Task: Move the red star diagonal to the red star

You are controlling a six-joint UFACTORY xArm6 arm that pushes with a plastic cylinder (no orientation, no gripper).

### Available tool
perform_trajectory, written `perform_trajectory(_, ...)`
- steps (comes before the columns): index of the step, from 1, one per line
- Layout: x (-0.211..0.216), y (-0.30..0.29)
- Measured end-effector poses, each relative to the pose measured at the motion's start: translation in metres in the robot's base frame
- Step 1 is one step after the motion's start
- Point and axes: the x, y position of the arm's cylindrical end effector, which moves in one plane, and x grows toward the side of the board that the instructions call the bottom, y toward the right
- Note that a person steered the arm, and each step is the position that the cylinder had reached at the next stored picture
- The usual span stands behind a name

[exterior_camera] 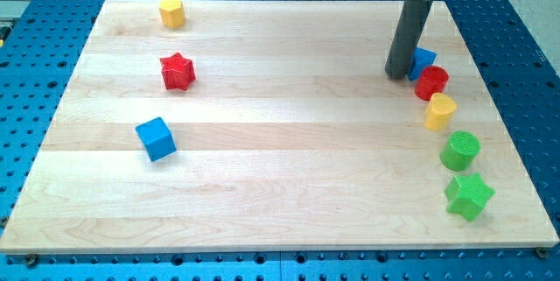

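The red star-shaped block [177, 71] lies on the light wooden board [280, 202], far toward the view's left from my tip [398, 75]. There are no jaws, only the dark rod. My tip touches the blue block [424, 59], with the red cylinder block [431, 82] just beside.

My tip [398, 74] rests near the board's [280, 211] right edge, touching the blue block [424, 58] on its left. Below that block, a column runs down: red cylinder [431, 82], yellow heart [440, 111], green cylinder [459, 151], green star [469, 195]. Far left, well apart, sit the yellow hexagon [171, 11], red star [177, 71] and blue cube [156, 137].
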Motion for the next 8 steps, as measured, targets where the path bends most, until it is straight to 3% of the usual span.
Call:
perform_trajectory(2,0.012,-0.090)
perform_trajectory(5,0.026,-0.111)
perform_trajectory(6,0.045,-0.146)
perform_trajectory(8,0.068,-0.278)
